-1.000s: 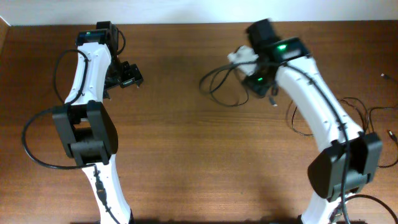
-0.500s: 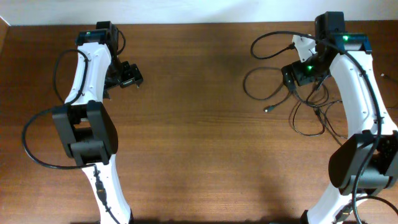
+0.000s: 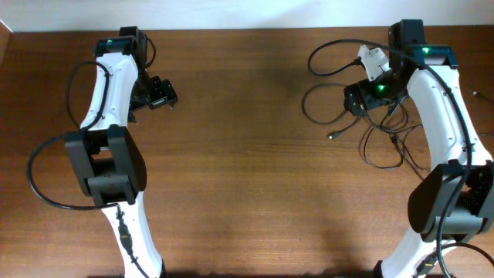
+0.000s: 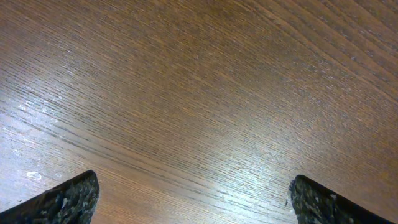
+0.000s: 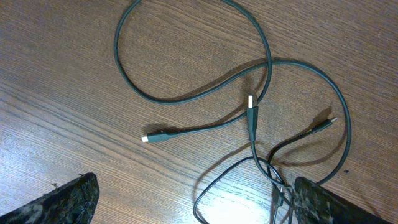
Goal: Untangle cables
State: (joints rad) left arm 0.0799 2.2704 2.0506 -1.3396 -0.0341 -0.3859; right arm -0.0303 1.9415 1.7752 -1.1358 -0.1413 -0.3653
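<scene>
The cables (image 3: 307,108) lie as loose black loops on the wooden table at the right, partly under my right arm. In the right wrist view the cables (image 5: 186,98) cross one another. One plug end (image 5: 155,137) lies free at the left and another plug end (image 5: 251,102) sits at the middle crossing. My right gripper (image 3: 355,99) (image 5: 202,208) hovers open over the strands, with a loop between its fingertips (image 5: 68,202) but nothing held. My left gripper (image 3: 160,94) (image 4: 193,202) stays open over bare wood at the far left.
More thin strands trail along the table's right edge (image 3: 463,143). Thicker black cables run along both white arms. The back edge of the table (image 3: 231,31) meets a pale wall. Bare wood fills the middle (image 3: 247,154).
My right arm swung from the back centre to the right with a cable, then opened and let it go; the strands now lie spread at the right. The left arm has not moved.
</scene>
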